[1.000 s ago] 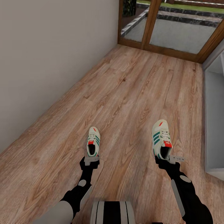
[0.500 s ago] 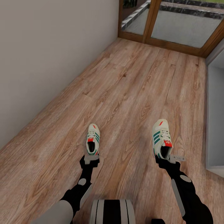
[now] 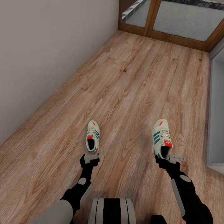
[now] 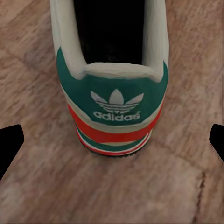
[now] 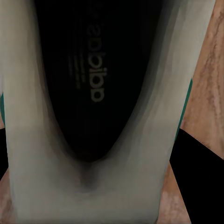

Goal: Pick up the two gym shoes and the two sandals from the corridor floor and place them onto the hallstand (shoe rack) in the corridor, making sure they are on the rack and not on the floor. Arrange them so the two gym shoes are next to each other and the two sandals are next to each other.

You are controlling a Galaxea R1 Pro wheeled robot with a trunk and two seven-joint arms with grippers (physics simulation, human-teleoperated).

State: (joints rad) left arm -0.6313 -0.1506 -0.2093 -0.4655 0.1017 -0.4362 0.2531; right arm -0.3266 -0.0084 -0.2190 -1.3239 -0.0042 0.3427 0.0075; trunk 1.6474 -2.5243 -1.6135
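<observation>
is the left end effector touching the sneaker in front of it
Apart. In the left wrist view both fingertips stand wide of the left gym shoe, with bare corridor floor between.

Light brown wood-plank floor (image 3: 124, 93) with strong grain runs away down a narrow corridor. A plain, bare off-white wall (image 3: 46, 46) lines its left side. At the far end stands a wood-framed glass door (image 3: 174, 21) showing grey paving outside. A pale grey unit (image 3: 216, 118) borders the right edge; the light is even and soft
</observation>
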